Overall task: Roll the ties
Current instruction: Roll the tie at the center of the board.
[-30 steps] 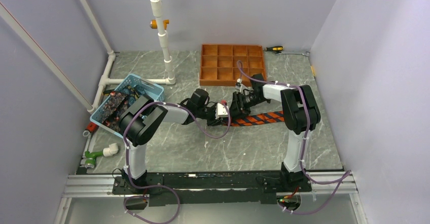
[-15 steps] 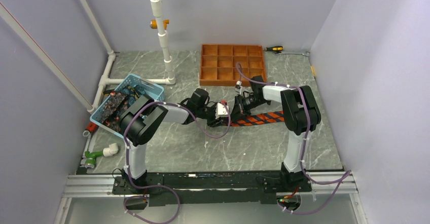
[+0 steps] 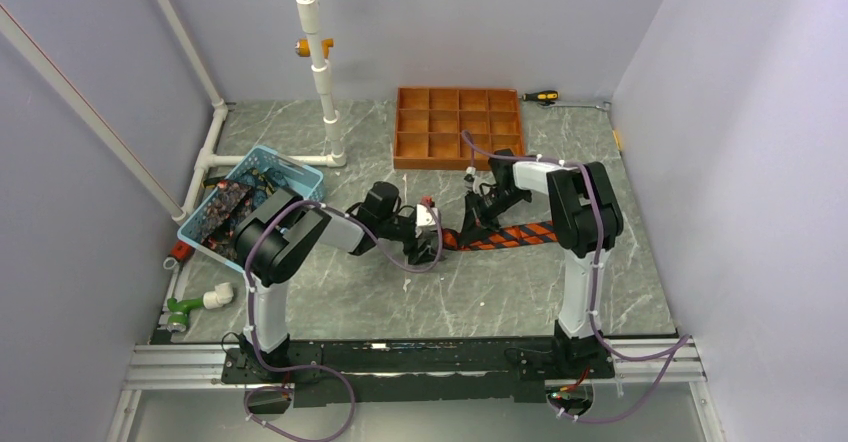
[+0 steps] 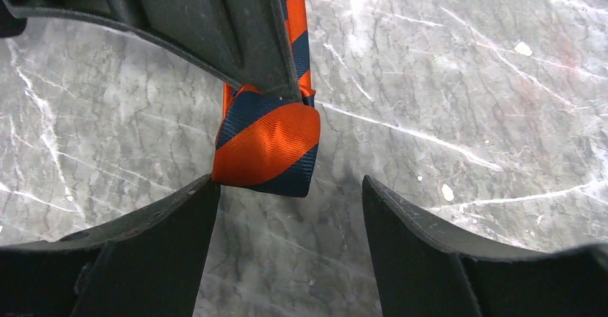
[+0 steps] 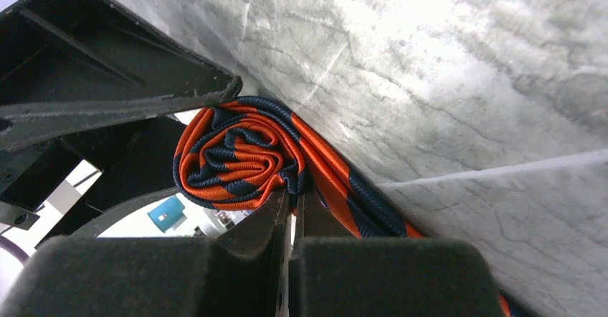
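The striped tie (image 3: 515, 234), orange and dark bands, lies on the marble table with its left end wound into a roll (image 5: 236, 163). My right gripper (image 5: 290, 204) is shut, its tips pinching the tie's fabric at the roll's edge; it also shows in the top view (image 3: 476, 217). In the left wrist view the roll (image 4: 267, 148) sticks out under the right gripper's finger. My left gripper (image 4: 287, 188) is open and empty, its left finger (image 4: 143, 245) just touching the roll's lower edge; it also shows in the top view (image 3: 430, 237). More dark patterned ties (image 3: 225, 212) fill the blue basket.
The blue basket (image 3: 300, 172) stands at the left by white pipes (image 3: 325, 82). An orange-brown gridded tray (image 3: 397, 127) sits at the back, a screwdriver (image 3: 540, 95) beside it. A green pipe fitting (image 3: 185, 307) lies at the near left.
My left gripper has opened wide at the roll. My right gripper has shifted slightly right and stays on the tie.
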You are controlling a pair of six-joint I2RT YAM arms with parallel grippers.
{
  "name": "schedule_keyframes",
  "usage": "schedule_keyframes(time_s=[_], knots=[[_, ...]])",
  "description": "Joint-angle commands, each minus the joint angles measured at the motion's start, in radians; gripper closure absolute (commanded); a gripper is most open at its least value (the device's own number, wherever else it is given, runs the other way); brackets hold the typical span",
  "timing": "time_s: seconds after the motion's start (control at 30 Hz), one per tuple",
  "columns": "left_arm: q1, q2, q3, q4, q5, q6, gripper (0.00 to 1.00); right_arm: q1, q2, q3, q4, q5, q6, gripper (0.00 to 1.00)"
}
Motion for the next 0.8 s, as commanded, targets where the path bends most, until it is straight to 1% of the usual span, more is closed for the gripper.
schedule_keyframes(time_s=[0.0, 0.13, 0.23, 0.33, 0.47, 0.53, 0.67, 0.73, 0.77], knots=[[-0.003, 0.021, -0.025, 0.199, 0.070, -0.072, 0.24, 0.004, 0.084, 0.021, 0.024, 0.316, -0.050, 1.00], [-0.005, 0.093, -0.008, 0.359, 0.062, -0.131, 0.23, 0.003, 0.119, 0.062, -0.025, 0.327, -0.070, 1.00], [-0.019, 0.149, 0.018, 0.423, 0.083, -0.158, 0.24, 0.003, 0.149, 0.090, -0.056, 0.317, -0.095, 1.00], [-0.046, 0.168, 0.021, 0.469, 0.067, -0.154, 0.27, 0.003, 0.174, 0.107, -0.074, 0.298, -0.113, 1.00], [-0.068, 0.217, 0.050, 0.546, 0.057, -0.231, 0.32, 0.004, 0.198, 0.125, -0.081, 0.288, -0.113, 1.00], [-0.076, 0.243, 0.059, 0.558, 0.062, -0.237, 0.39, 0.003, 0.203, 0.131, -0.082, 0.293, -0.144, 1.00], [-0.079, 0.266, 0.055, 0.556, 0.061, -0.230, 0.56, 0.004, 0.215, 0.144, -0.091, 0.275, -0.156, 1.00], [-0.080, 0.253, 0.052, 0.490, 0.036, -0.194, 0.72, 0.004, 0.208, 0.136, -0.076, 0.256, -0.151, 1.00], [-0.079, 0.245, 0.047, 0.449, 0.023, -0.172, 0.78, 0.004, 0.198, 0.129, -0.066, 0.251, -0.145, 1.00]])
